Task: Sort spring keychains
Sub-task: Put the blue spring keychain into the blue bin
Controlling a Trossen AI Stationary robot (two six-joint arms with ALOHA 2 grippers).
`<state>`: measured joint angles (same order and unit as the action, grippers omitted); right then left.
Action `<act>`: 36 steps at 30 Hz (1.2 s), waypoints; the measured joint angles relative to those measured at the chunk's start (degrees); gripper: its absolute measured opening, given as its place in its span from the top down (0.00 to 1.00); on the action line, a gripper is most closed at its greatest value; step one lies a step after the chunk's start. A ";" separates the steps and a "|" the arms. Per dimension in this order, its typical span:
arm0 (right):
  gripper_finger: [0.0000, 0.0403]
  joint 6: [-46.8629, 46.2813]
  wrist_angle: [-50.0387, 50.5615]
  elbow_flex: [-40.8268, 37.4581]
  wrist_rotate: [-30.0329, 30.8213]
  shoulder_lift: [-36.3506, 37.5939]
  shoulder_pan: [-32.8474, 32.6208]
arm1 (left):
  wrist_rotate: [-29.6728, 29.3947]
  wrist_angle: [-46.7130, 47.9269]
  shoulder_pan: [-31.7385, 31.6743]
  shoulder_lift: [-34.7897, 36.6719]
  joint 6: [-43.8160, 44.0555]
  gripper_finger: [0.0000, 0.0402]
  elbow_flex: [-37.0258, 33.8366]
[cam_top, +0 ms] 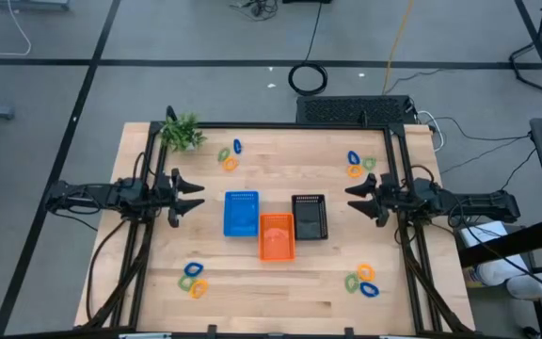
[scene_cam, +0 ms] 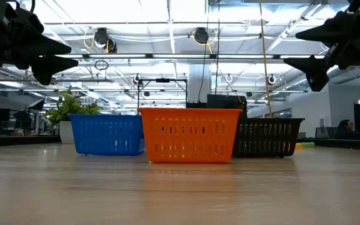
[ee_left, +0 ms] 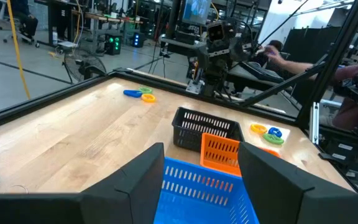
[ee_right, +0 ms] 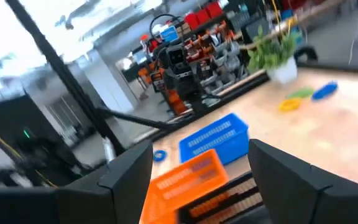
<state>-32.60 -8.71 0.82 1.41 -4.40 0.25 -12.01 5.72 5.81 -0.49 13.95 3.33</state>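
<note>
Nothing has been picked up yet: the left hand [cam_top: 188,195] hangs above the desk [cam_top: 158,273] near its left edge with its fingers spread and empty, and the right hand [cam_top: 360,199] does the same near the right edge, each pointing inward at the three baskets in the middle. The spring keychains lie in four small mixed clusters toward the corners: one near the far left corner [cam_top: 230,156] beside the plant sprig [cam_top: 183,131], one near the far right corner [cam_top: 358,165], one near the near left corner [cam_top: 194,279] and one near the near right corner [cam_top: 362,281]. The sensible opening, as I judge it, is for each arm to work the clusters on its own side, dropping onto a single coil at the outside of a cluster so the spread fingers do not drag its neighbours along. Blue should probably go to the blue basket [cam_top: 241,213] and orange to the orange basket [cam_top: 276,235], leaving green for the black basket [cam_top: 309,217]; that matching is only my reading. The coils in each cluster lie touching or overlapping, and from above I can count three in each but cannot tell whether any are hooked together. The low view hides nearly all of them behind the baskets or below its sightline, and whether the baskets already hold anything cannot be made out.
</note>
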 joint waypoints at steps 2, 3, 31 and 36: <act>0.38 -2.01 -0.04 0.00 0.02 0.00 0.00 | 0.00 0.00 0.02 0.00 0.01 0.47 0.00; 0.38 -2.53 -0.03 -0.02 0.00 0.00 0.00 | 0.00 0.00 0.00 0.00 0.00 0.47 0.00; 0.40 5.53 19.51 21.41 28.70 -21.09 2.71 | 0.00 -0.02 0.02 0.00 0.01 0.47 0.00; 0.42 5.61 35.53 37.34 26.51 -40.76 10.97 | -0.02 -0.24 0.02 0.00 -0.01 0.47 0.00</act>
<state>-26.99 26.82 38.16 27.92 -45.16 11.22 -12.03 5.48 5.82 -0.49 13.94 3.33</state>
